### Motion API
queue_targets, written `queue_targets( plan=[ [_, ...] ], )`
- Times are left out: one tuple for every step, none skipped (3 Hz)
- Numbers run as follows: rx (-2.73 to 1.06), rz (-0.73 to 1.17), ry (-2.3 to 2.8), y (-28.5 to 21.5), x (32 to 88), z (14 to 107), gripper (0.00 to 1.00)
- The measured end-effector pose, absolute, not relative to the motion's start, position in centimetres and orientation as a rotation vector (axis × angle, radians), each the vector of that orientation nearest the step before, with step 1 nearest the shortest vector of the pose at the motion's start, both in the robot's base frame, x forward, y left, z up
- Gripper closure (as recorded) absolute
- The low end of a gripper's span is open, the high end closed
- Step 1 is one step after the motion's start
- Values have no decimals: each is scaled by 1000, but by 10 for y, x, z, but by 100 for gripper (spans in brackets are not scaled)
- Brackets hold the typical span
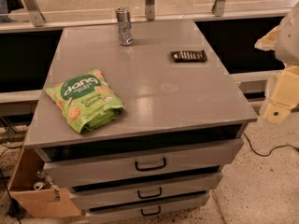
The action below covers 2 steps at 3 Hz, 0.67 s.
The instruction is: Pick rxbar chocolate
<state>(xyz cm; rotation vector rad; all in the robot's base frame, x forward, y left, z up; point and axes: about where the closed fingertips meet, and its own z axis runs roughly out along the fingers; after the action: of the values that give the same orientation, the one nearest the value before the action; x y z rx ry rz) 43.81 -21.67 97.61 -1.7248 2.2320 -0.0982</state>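
The rxbar chocolate is a small flat dark bar with rows of pale lettering. It lies flat on the grey cabinet top, at the back right. My gripper shows as cream-coloured parts at the right edge of the camera view. It is off the cabinet's right side, lower and to the right of the bar, well apart from it. It holds nothing that I can see.
A green "dang" chip bag lies at the front left of the top. A silver can stands upright at the back middle. Drawers with dark handles face front. A black cable runs on the floor at right, and a wooden box sits at lower left.
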Motion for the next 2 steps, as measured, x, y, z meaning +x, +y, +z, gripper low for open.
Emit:
queue_targets(
  plan=[
    [-1725, -98, 2232, -217, 438, 976, 0],
    [-1705, -65, 2198, -218, 455, 963, 0]
  ],
)
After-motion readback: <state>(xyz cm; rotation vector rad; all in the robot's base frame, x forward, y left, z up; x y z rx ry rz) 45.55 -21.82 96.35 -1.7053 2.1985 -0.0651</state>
